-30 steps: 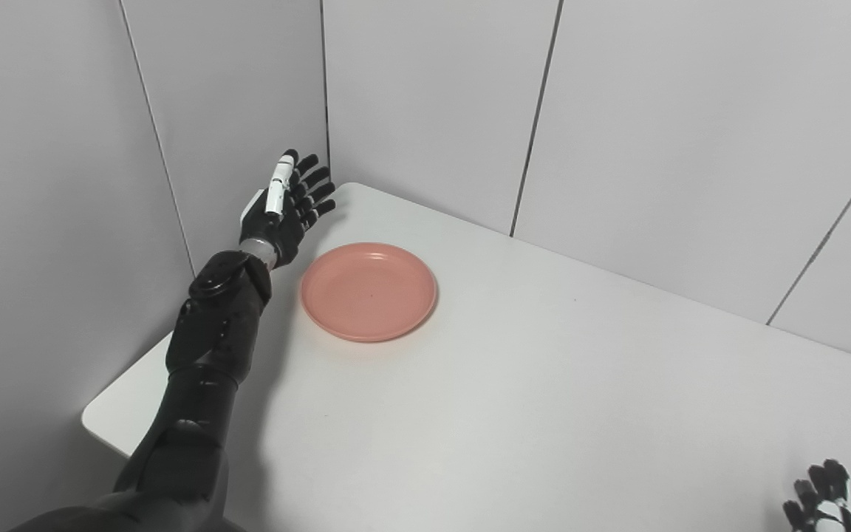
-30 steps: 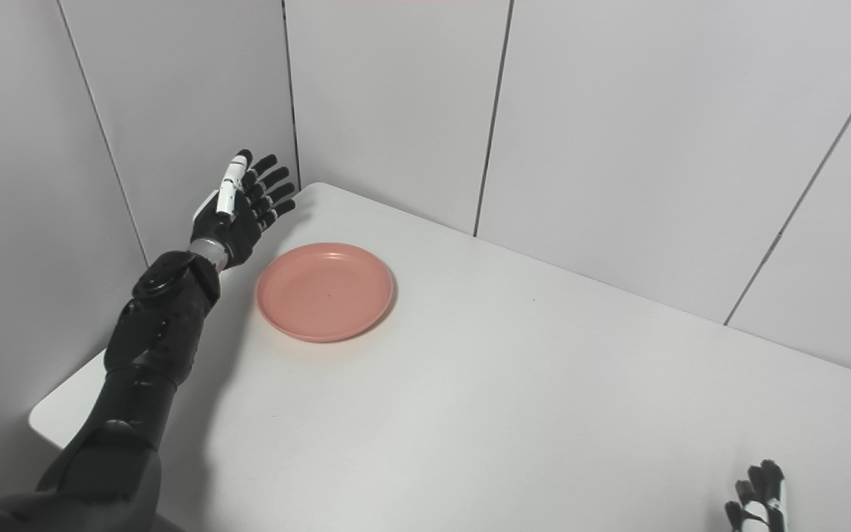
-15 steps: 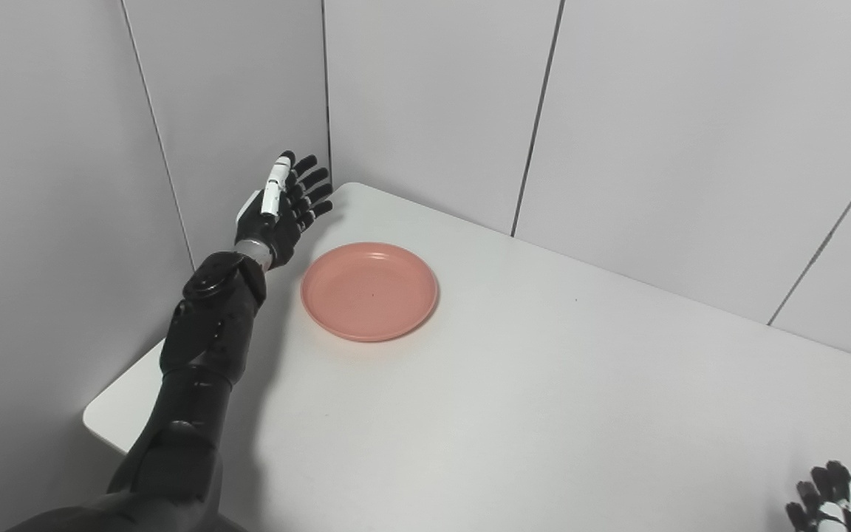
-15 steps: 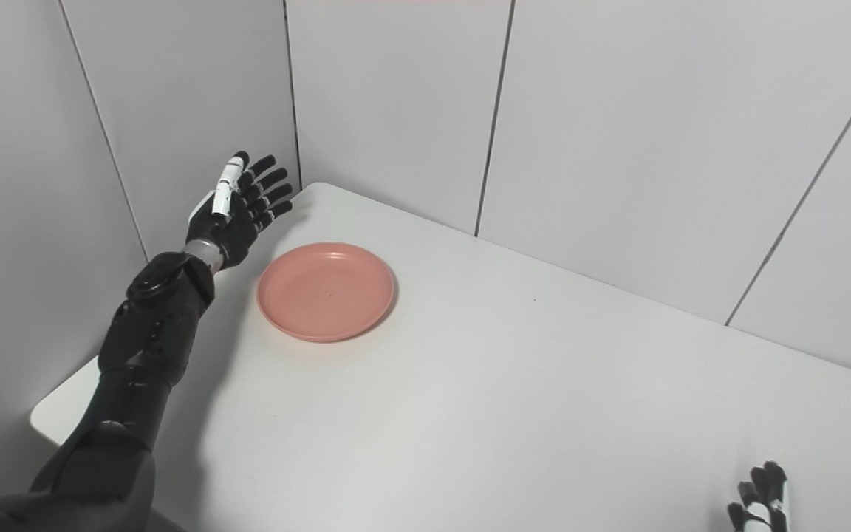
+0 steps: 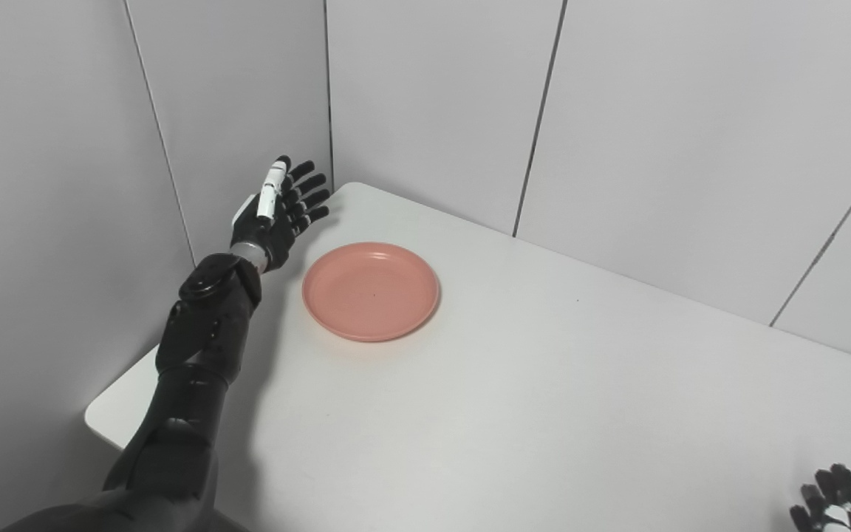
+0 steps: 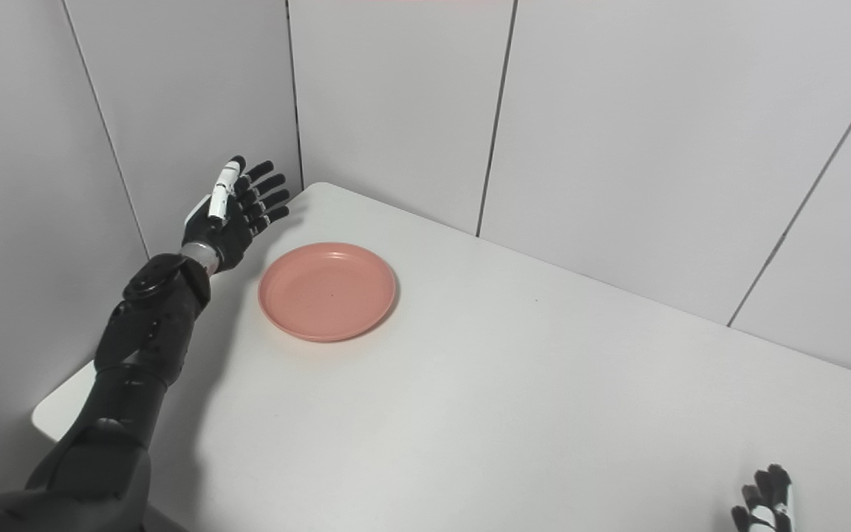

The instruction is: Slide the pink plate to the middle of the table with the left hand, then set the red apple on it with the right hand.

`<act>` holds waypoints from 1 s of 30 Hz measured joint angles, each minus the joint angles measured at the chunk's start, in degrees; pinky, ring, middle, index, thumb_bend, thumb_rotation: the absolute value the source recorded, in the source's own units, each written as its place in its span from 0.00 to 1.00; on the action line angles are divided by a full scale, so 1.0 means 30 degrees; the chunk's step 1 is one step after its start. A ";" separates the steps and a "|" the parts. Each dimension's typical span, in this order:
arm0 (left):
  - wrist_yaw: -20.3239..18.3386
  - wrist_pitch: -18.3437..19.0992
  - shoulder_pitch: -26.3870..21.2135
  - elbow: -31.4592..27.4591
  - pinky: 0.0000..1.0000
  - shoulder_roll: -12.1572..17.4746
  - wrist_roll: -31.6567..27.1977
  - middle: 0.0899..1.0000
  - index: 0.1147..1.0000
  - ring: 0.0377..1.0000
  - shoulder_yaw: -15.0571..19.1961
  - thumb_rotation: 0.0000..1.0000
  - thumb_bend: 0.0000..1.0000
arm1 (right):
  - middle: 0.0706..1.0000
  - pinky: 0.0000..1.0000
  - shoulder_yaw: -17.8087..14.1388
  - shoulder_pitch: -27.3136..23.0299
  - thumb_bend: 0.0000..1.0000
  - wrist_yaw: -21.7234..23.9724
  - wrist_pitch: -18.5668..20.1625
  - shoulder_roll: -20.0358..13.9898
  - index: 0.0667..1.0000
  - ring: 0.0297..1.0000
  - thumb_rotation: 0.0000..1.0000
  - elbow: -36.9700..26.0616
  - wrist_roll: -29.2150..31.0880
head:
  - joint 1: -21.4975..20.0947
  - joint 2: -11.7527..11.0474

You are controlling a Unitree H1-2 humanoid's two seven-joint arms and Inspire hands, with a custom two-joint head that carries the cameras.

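A round pink plate (image 5: 371, 291) lies empty on the white table (image 5: 544, 399), toward its far left corner. My left hand (image 5: 278, 210) hovers open just left of the plate, fingers spread and pointing toward the corner, apart from the rim. Only the fingertips of my right hand (image 5: 824, 500) show at the bottom right edge, slightly curled; whether it is open or shut is unclear. No red apple appears in either view.
Grey wall panels (image 5: 433, 96) close in the table at the back and the left, meeting in a corner behind my left hand. The table's near left corner (image 5: 97, 421) is rounded.
My left hand and forearm have drifted slightly left, away from the plate. The right fingertips have sunk a little lower. The plate has not moved.
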 measured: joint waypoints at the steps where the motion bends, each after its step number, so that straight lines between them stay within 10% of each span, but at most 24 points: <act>1: -0.0001 -0.0017 0.0035 0.0071 0.86 0.0027 -0.0001 0.87 0.84 0.87 0.0003 1.00 0.32 | 1.00 1.00 0.0000 0.0010 0.01 0.0001 0.0043 -0.0018 1.00 1.00 1.00 -0.0027 0.0007 | 0.0000 0.0000; 30: -0.0687 -0.0852 0.1118 0.1385 0.86 0.0194 -0.0137 0.86 0.84 0.87 0.0337 1.00 0.34 | 1.00 1.00 -0.0084 0.0107 0.03 -0.0002 0.0169 -0.0111 1.00 1.00 1.00 -0.0212 0.0083 | 0.0029 0.0352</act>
